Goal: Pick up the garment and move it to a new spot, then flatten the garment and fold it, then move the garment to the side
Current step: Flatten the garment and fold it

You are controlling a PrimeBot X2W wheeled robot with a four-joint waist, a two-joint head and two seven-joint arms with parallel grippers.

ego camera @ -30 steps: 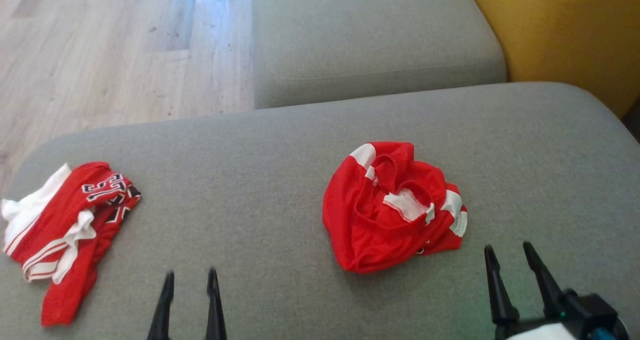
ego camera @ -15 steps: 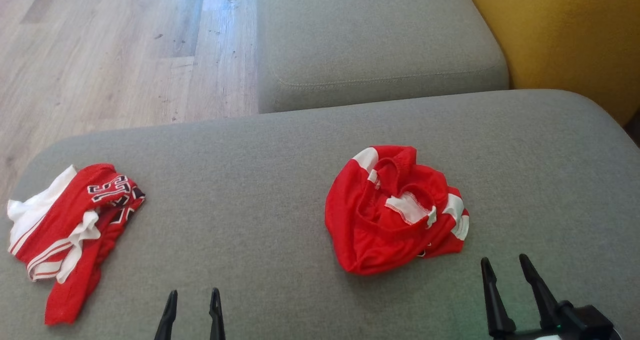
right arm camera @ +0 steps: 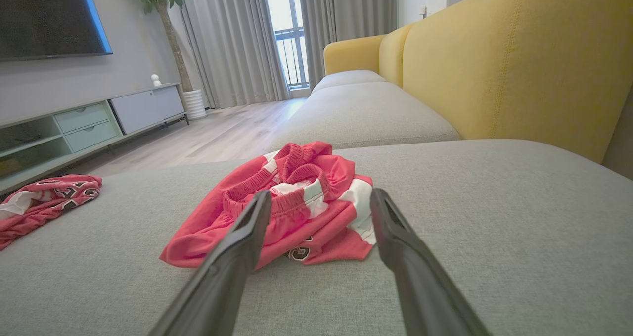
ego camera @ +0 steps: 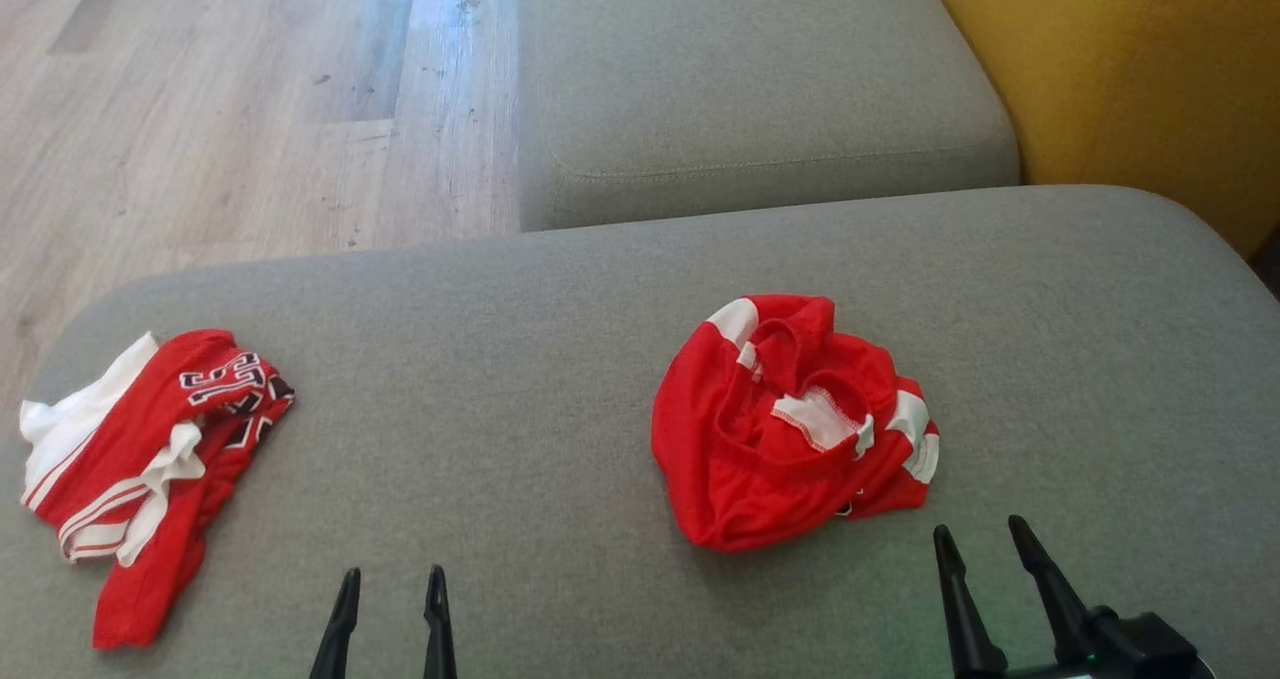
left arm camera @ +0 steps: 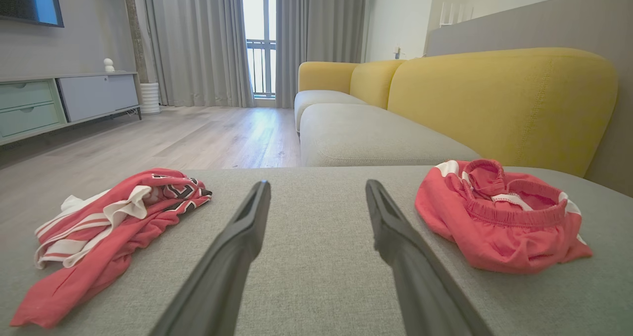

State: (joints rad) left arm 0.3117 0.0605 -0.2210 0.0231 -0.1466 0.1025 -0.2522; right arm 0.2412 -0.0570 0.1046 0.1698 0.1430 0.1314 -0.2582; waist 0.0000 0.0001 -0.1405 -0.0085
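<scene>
Right pincer (ego camera: 978, 527), prongs apart, hovers near crumpled red garment (ego camera: 790, 419).

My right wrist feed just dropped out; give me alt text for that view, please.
The right gripper, fingers open, points at crumpled red shorts with white panels lying just ahead on a grey sofa cushion. Another red printed garment lies far left; a yellow backrest rises at right.
</scene>
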